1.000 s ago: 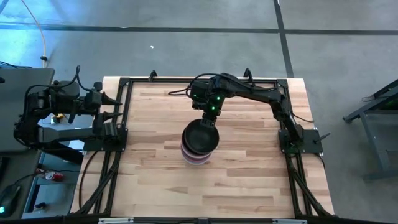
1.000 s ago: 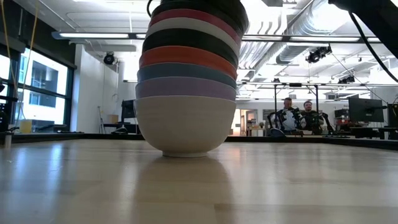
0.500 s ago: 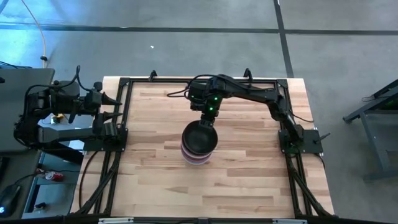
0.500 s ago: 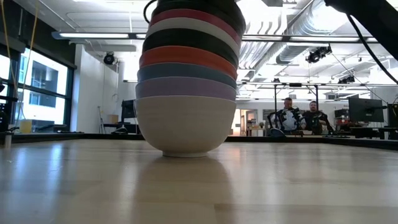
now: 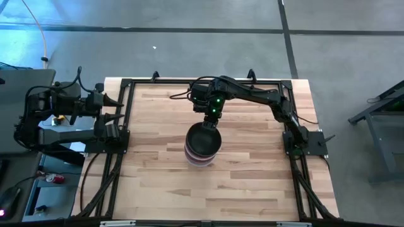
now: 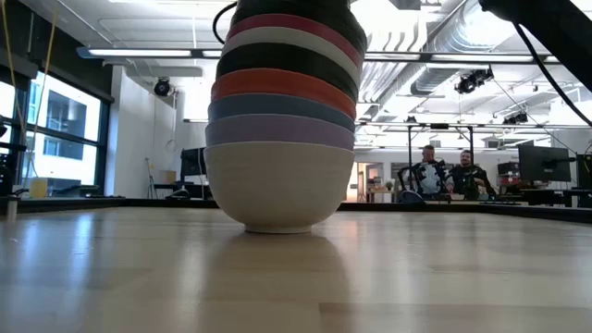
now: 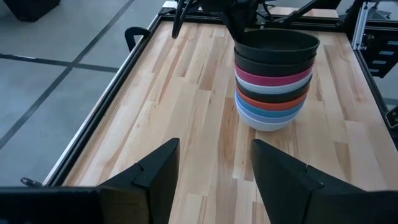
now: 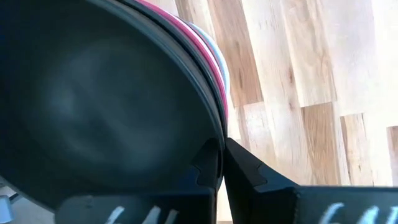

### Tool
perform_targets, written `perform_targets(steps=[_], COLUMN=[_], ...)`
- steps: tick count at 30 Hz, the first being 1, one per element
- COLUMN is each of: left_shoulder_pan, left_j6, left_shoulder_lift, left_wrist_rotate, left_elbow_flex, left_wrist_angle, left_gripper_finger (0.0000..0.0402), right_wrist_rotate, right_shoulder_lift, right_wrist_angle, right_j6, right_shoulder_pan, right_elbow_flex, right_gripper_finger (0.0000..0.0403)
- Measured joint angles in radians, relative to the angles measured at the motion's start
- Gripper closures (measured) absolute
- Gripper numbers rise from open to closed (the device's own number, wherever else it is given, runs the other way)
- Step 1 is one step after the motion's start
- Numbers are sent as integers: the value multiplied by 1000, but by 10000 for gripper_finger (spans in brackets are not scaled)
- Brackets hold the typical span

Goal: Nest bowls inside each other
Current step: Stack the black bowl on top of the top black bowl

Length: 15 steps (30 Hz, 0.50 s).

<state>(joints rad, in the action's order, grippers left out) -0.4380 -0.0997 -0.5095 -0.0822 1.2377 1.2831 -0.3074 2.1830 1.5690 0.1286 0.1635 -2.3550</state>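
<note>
The bowls stand nested in one stack [image 5: 202, 146] at the table's middle. It rests on the base of a cream bowl [image 6: 277, 190]. Above that come lavender, blue, red, black, white and magenta bowls, then two black ones [image 7: 277, 46]. My right gripper [image 5: 211, 122] is at the far rim of the top black bowl, shut on it. My left gripper [image 7: 214, 180] is open and waits beyond the table's left edge [image 5: 120, 110], facing the stack. My right gripper [image 8: 222, 165] pinches the top black bowl's rim [image 8: 217, 134] on the stack's far side. One finger [image 8: 208, 168] is inside the bowl and one [image 8: 244, 168] is outside. The fingers come from above, pointing down. The bowl sits nested in the stack.
Bare wooden table [image 5: 252, 183] lies all round the stack. A black frame [image 5: 123, 126] runs along the table's left, far and right sides. People sit in the room far behind the table [image 6: 444, 174].
My right gripper has come down a little while staying shut on the top bowl's rim. In the low view the stack has slid slightly to the side along the table.
</note>
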Motion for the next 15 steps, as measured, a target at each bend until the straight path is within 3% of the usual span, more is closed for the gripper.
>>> perform_targets(steps=[15], left_shoulder_pan=[0], left_j6=[0], left_shoulder_lift=[0], left_wrist_rotate=[0], left_elbow_flex=[-20], left_wrist_angle=[3], left_gripper_finger=[216], right_wrist_rotate=[2], right_shoulder_lift=[0], right_wrist_angle=[2], right_j6=[24], right_shoulder_pan=[-1], right_elbow_flex=[0], right_gripper_finger=[403])
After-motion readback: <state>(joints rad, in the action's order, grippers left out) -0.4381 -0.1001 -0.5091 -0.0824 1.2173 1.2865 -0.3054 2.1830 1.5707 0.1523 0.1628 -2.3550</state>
